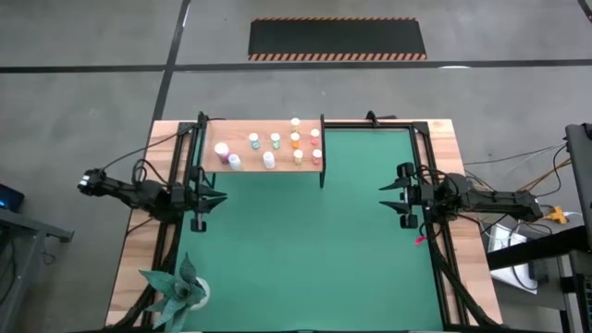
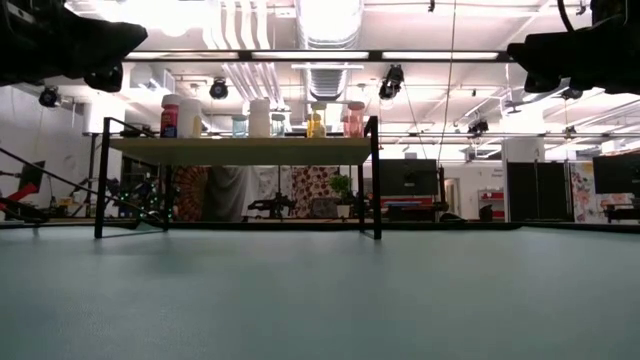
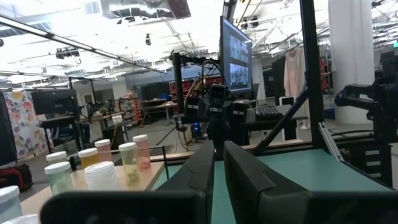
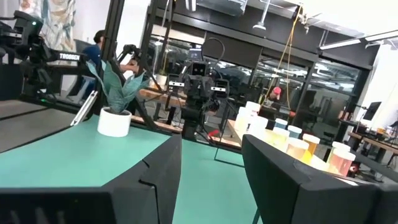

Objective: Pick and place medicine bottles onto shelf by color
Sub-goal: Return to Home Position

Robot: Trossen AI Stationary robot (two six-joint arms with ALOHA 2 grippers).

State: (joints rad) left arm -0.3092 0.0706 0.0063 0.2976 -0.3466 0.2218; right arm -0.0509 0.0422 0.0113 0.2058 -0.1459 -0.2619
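- The left gripper is hovering over the left edge of the green mat, just on the near side of the shelf, and pointing toward the middle of the desk.
- In the left wrist view its jaws are sitting close together, with only a narrow slit between them, and they are gripping nothing.
- The right gripper is hanging over the mat's right edge. It is facing the left one and is well apart from it.
- In the right wrist view its jaws are standing partly open, with only the mat and the room beyond it showing between them.
- The shelf is standing on thin black posts at the far left corner of the mat, with its light-wood board raised above the surface.
- The medicine bottles are all standing upright on the shelf board in loose columns, and ten are showing from above.
- The orange bottles and the pink bottles are sitting toward the shelf's right end, with the paler ones further left.
- A paper plant in a white pot is sitting at the desk's near left corner, well apart from the shelf.
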